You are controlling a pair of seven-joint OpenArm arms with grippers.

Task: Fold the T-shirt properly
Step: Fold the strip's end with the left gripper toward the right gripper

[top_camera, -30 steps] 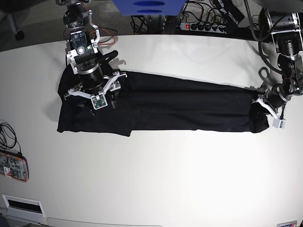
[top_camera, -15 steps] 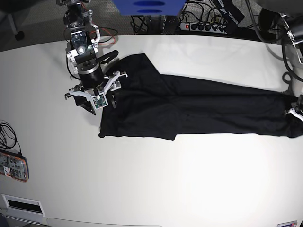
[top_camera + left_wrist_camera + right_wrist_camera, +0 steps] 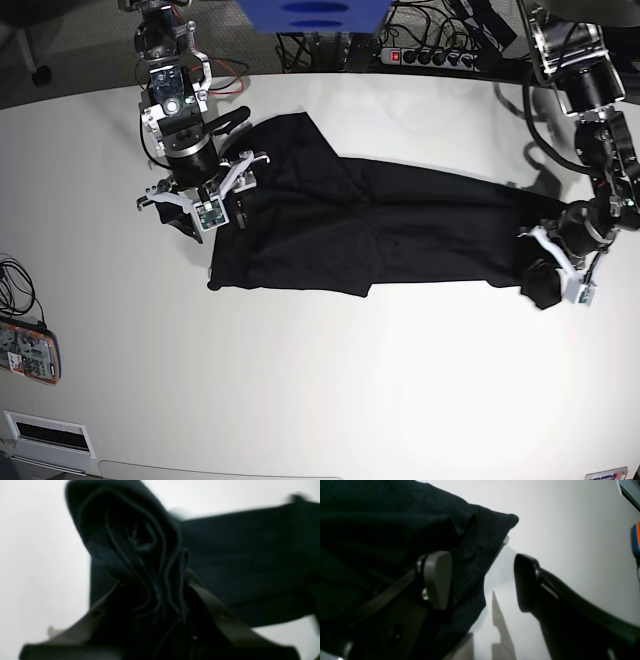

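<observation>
The black T-shirt [image 3: 400, 235] lies stretched in a long band across the white table [image 3: 330, 380]. My left gripper [image 3: 552, 275] is shut on the shirt's right end. In the left wrist view, bunched folds of the T-shirt [image 3: 140, 542] stick out from between the gripper's [image 3: 160, 595] jaws. My right gripper [image 3: 210, 213] stands open at the shirt's left end. In the right wrist view, one of its fingers [image 3: 437, 580] is over the T-shirt [image 3: 382, 530] and the other is over bare table. The shirt's hem lies on the table below this gripper [image 3: 482, 580].
An orange and black device [image 3: 28, 350] with a cable lies at the table's left edge, also seen as the orange device [image 3: 636, 540]. A power strip [image 3: 430, 55] and cables lie beyond the far edge, with a blue object [image 3: 310, 12] at top centre.
The shirt was dragged right, out from under the right gripper. The left gripper has since come back leftward with the end it holds, slackening that end. The right arm has stayed still.
</observation>
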